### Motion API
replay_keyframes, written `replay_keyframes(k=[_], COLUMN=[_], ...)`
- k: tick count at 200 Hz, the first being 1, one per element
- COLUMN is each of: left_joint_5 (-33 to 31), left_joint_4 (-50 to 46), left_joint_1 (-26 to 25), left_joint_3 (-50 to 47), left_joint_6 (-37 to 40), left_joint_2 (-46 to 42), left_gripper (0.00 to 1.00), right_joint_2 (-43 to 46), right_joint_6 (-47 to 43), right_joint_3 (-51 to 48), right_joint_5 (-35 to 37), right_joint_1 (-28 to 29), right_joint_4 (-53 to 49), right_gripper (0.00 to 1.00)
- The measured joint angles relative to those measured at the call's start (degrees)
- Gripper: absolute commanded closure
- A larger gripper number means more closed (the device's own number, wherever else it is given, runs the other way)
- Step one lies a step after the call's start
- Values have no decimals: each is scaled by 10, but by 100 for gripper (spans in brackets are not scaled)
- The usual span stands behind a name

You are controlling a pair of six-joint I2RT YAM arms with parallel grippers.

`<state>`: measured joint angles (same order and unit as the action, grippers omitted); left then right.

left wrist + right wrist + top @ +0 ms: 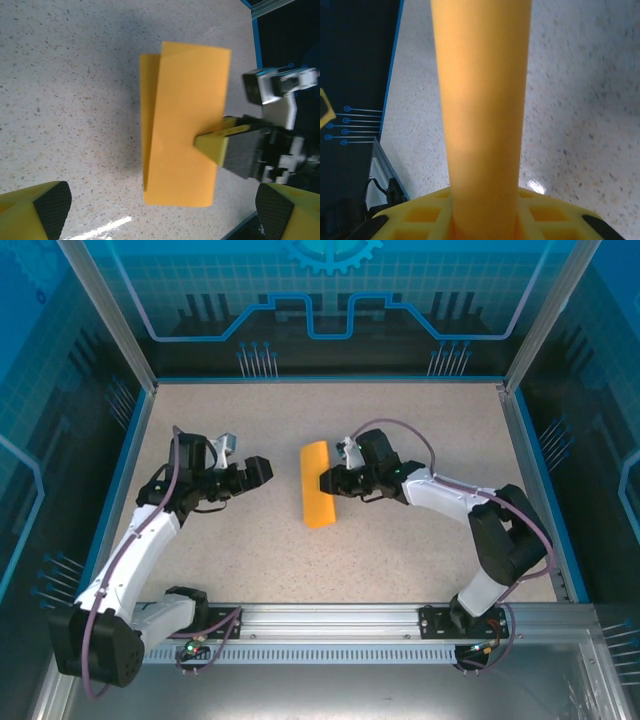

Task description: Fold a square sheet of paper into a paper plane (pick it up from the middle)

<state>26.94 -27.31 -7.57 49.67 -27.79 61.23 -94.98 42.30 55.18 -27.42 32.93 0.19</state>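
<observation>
The square sheet of paper (pixel 318 485) is doubled over into a long orange-yellow strip in the middle of the table. My right gripper (pixel 330 480) is shut on it from its right side. In the left wrist view the sheet of paper (pixel 185 120) shows two loose layers, with a right fingertip (pixel 216 145) clamped on its edge. In the right wrist view the paper (pixel 482 100) rises as a rounded fold from between the right gripper (pixel 482 222) jaws. My left gripper (pixel 255 472) stands open a little to the left of the sheet, apart from it; it is also seen at the bottom of its own wrist view (pixel 165 210). The paper plane is out of view.
The speckled table (pixel 400 550) is ringed by a blue rim and metal frame posts (pixel 520 350). A rail (pixel 330 620) with both arm bases runs along the near edge.
</observation>
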Motion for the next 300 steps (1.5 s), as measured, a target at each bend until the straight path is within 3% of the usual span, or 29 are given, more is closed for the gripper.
replay_keyframes(k=[129, 249, 300], left_joint_5=[-2, -17, -23], left_joint_4=[154, 251, 262], left_joint_1=[-140, -173, -173], left_joint_3=[0, 0, 2], left_joint_6=[-83, -126, -126], left_joint_2=[162, 251, 263], left_gripper=[10, 25, 26], right_joint_2=[-40, -73, -76], right_joint_6=[-91, -173, -214], right_joint_3=[-67, -66, -37], right_joint_5=[-54, -61, -57], right_joint_1=[-56, -75, -75], right_joint_4=[-16, -74, -117], right_gripper=[71, 69, 67])
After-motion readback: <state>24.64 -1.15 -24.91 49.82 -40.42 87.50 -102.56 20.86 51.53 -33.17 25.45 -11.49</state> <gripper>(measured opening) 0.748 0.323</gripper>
